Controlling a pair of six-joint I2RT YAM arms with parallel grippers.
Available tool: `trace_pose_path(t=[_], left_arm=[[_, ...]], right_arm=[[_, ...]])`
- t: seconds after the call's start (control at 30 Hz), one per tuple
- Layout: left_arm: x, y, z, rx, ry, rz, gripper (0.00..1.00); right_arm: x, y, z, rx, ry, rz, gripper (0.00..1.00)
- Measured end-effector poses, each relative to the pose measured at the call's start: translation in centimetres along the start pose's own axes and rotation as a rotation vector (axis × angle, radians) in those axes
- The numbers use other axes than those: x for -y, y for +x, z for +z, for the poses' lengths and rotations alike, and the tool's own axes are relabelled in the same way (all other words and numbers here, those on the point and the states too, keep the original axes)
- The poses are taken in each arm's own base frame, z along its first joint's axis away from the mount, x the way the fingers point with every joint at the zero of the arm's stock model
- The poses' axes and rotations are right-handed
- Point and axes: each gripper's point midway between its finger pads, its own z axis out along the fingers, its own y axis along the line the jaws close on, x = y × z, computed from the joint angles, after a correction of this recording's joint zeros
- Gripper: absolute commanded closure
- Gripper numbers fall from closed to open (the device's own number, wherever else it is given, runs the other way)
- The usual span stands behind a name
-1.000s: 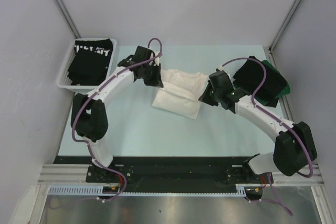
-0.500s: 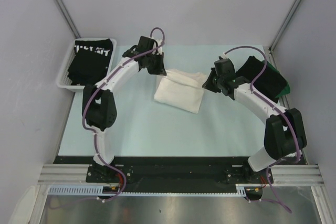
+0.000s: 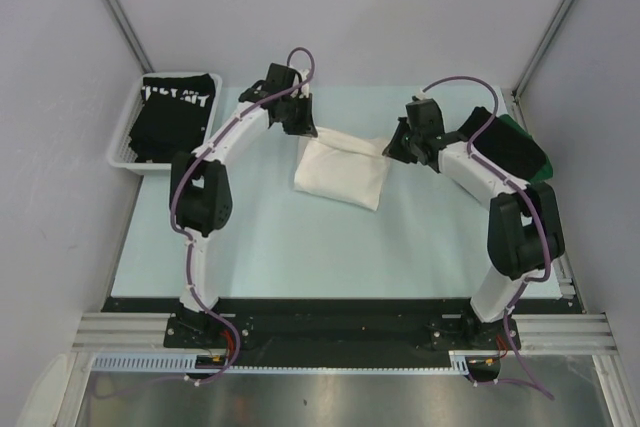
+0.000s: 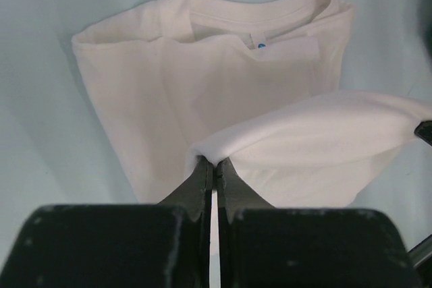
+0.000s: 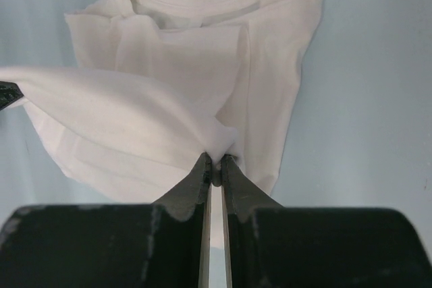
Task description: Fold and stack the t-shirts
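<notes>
Both pairs of jaws are clenching one lifted edge of the white tee (image 3: 340, 177), which is lying half-folded right of the basket (image 3: 118, 144) (on the table (image 3: 260, 237)); pulling unevenly could be slipping a corner, skewing the fold.

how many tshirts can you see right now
4: a white t-shirt mid-table; a black lettered t-shirt in the basket at left; a black t-shirt atop a dark green t-shirt at right. More may hide underneath.
</notes>
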Motion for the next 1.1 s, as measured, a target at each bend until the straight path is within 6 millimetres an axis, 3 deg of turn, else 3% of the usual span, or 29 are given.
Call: trace_pose_path(t=[0.47,0.9,1.1], left_arm=[[-1.7,-2.1,3.0,0.022,0.001,-0.023,1.00],[-4.1,-0.5,6.2,-0.022,-0.019,-0.062,1.00],[-4.7,-0.2,7.5,-0.022,-0.019,-0.071,1.00]], right_arm=[[0.6,-2.6,4.0,-0.010,0.001,-0.012,1.00],[2.0,-1.1,8.3,-0.088,0.021,-0.021,1.00],[2.7,-0.9,9.3,-0.101,0.031,-0.031,1.00]])
